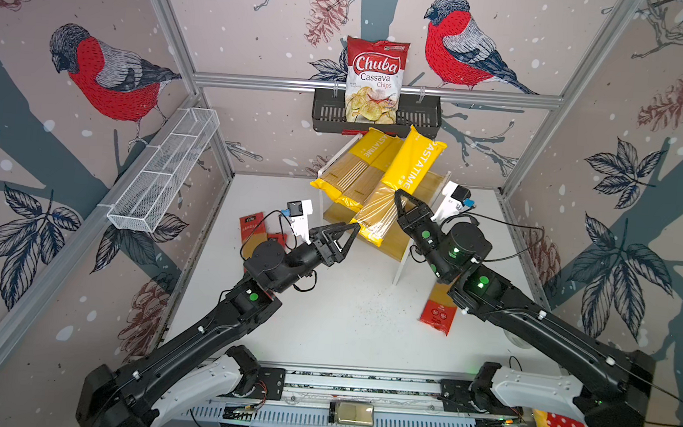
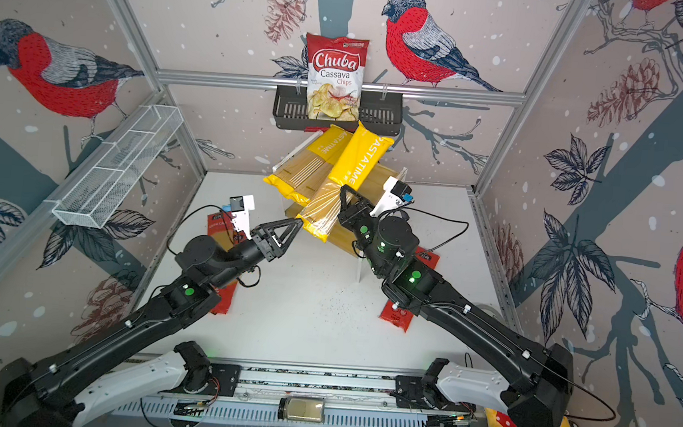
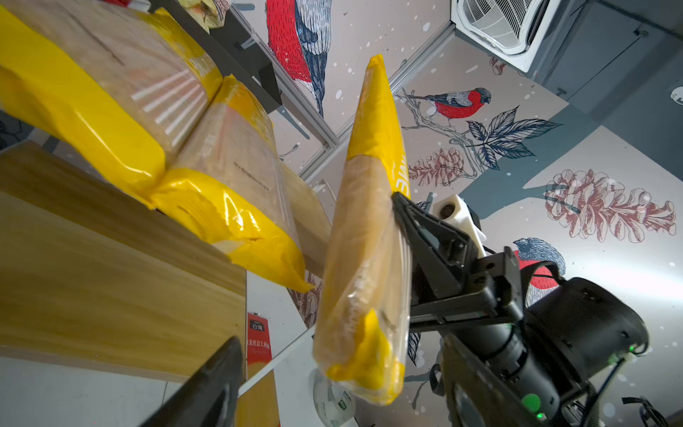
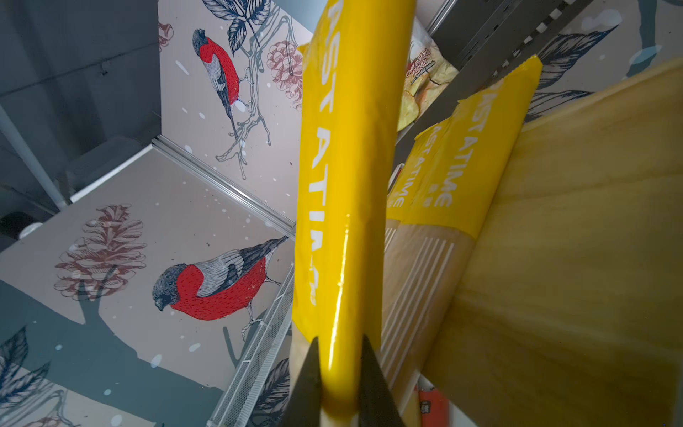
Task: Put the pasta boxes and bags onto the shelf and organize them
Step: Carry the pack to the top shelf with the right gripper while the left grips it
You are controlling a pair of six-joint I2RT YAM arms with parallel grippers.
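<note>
- placing the third yellow pasta bag (image 1: 405, 169) on the shelf (image 1: 434, 184) is the step in hand, by my reading. two yellow bags (image 1: 355, 170) already lie side by side on the upper board, their near ends overhanging it.
- the right tool (image 1: 400, 200) pinches the third bag about mid-length, where the yellow print meets the clear window. the right wrist view shows both fingers (image 4: 308, 369) pressed onto its sides.
- that bag is in the air and tilted, its printed end up toward the black basket (image 1: 331, 113) and its window end down over the lower board. the left wrist view shows a gap between it and the nearer placed bag.
- the left tool (image 1: 351, 228) sits at the bag's low end with its jaws spread. both fingers show in its wrist view, spread to either side, and nothing lies in its grip. whether its tip touches the bag i cannot tell.
- a red pack (image 1: 438, 314) lies on the bench (image 1: 344, 319) under the right arm, and other red packs (image 1: 252, 230) lie by the left arm, none shelved yet.
- next move, as i judge it: lay the bag flat and parallel to the two, on the bare wood to their right. the high end needs lowering so it does not ride over its neighbour, and the left tool could steady the low end.
</note>
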